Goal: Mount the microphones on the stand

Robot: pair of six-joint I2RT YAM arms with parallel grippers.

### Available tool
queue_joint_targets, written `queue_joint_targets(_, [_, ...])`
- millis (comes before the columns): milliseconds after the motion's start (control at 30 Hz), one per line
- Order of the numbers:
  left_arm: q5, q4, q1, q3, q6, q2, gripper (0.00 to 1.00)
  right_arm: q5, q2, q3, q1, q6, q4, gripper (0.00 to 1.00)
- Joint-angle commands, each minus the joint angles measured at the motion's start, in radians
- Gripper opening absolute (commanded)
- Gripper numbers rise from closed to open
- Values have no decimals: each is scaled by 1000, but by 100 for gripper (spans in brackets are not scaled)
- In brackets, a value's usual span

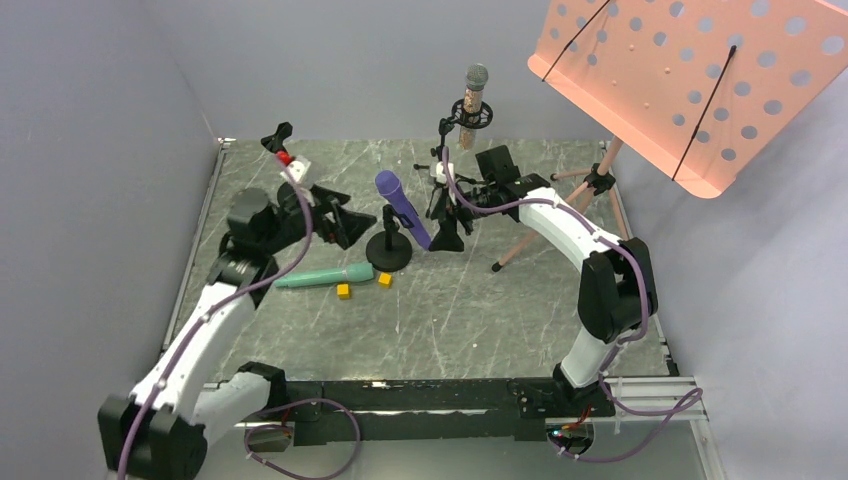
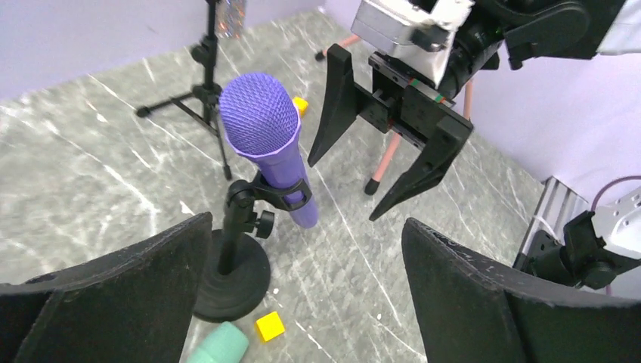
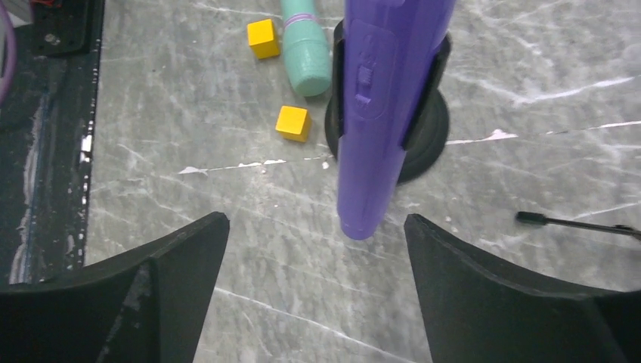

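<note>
The purple microphone point(image 1: 400, 205) sits tilted in the clip of a short stand with a round black base point(image 1: 390, 256). My left gripper point(image 1: 355, 228) is open just left of it and holds nothing; in its wrist view the microphone point(image 2: 264, 144) stands ahead of the gripper point(image 2: 306, 223). My right gripper point(image 1: 445, 232) is open just right of the microphone, whose handle point(image 3: 382, 113) hangs ahead of the gripper point(image 3: 317, 219), untouched. The teal microphone point(image 1: 325, 277) lies flat on the table. The copper microphone point(image 1: 472, 105) stands clipped in a tall tripod stand point(image 1: 450, 160).
Two small yellow cubes point(image 1: 343, 291) point(image 1: 385, 280) lie beside the teal microphone and the round base. An orange perforated music stand point(image 1: 690, 80) on a pink tripod point(image 1: 560, 215) rises at the back right. Grey walls close in the left and far sides.
</note>
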Motion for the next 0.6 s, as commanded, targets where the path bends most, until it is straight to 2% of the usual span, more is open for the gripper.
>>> queue_joint_targets(0, [31,-166,70,-10,32,-186,99,79,-13,151,23,2,-36,99])
queue_joint_targets(133, [-94,-418,89,9,203,-292,99,127,9,207,24,71,13,100])
queue_joint_targets(233, [-228,-540,90,-19,322,-328,99,116,24,191,28,142,107,100])
queue_joint_targets(333, [-282,-555,90,-81,350,-362,99,107,46,187,43,164,170,100])
queue_joint_targets(467, [-273,-508,90,-139,358,-414,99,108,107,270,63,150,123,100])
queue_joint_targets(567, [-301,-518,96,-127,377,-431,99,92,142,299,80,149,104,100])
